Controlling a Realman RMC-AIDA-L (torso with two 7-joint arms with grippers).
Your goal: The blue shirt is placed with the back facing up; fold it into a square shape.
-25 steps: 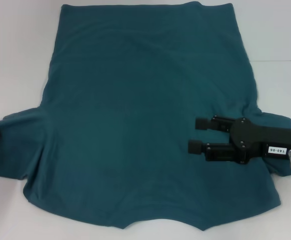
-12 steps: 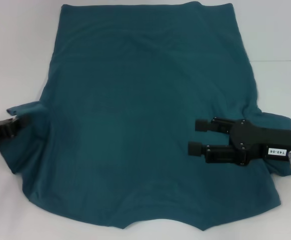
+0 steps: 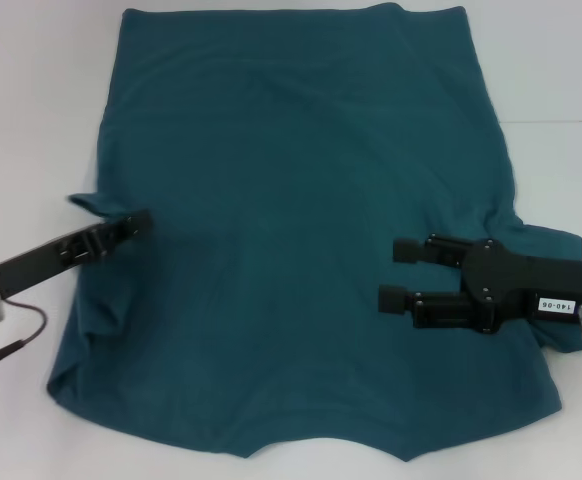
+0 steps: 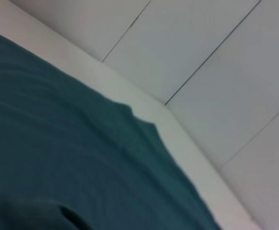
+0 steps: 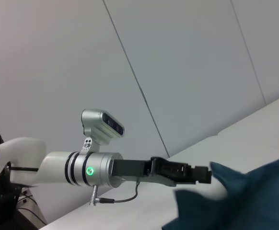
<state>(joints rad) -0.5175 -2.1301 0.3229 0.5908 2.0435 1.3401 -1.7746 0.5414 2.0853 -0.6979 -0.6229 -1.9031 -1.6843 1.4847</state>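
While the left gripper (image 3: pixel 136 224) clamps the blue shirt (image 3: pixel 291 200) by its left sleeve, lifted over the body, the right gripper (image 3: pixel 396 272) hovers open above the cloth.

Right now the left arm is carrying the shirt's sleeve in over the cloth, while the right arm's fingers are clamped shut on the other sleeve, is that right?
Not quite. The right gripper is not clamped on anything: in the head view its fingers stand open and apart over the blue shirt. The rest holds: the left gripper has the left sleeve pinched and drawn in over the cloth.
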